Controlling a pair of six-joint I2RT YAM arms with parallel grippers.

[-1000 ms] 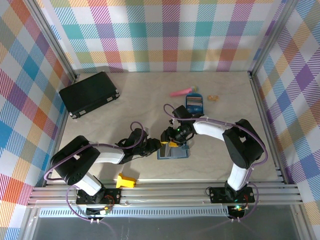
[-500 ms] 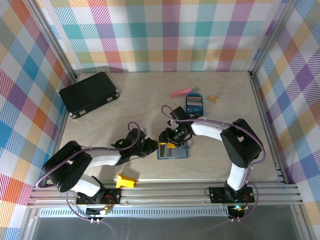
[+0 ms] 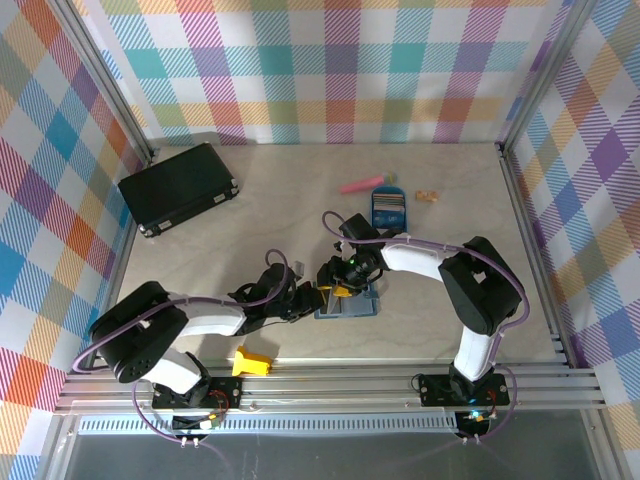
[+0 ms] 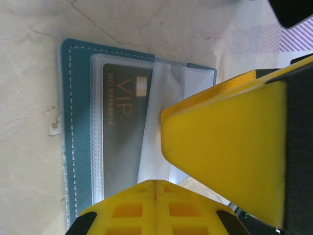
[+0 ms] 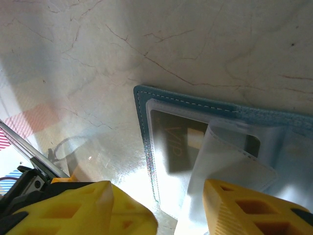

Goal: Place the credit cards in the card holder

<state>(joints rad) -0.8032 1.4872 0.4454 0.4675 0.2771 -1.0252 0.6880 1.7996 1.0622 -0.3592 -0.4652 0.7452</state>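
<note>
left tool [image 3: 310,297]: closed over the card holder [image 4: 78,122], cannot tell if it pinches anything | right tool [image 5: 159,192]: jaws apart above a loose clear sleeve [image 5: 230,164] | card holder: open flat on tabletop [image 3: 270,220] between both tools | wrist views: grey VIP credit card [image 4: 122,132] lies in a sleeve | top view: tools cover much of the holder

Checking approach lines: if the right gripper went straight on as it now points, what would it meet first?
Probably the clear sleeve flap of the open card holder, right ahead of the right gripper, above the VIP card; depth is unclear.
</note>
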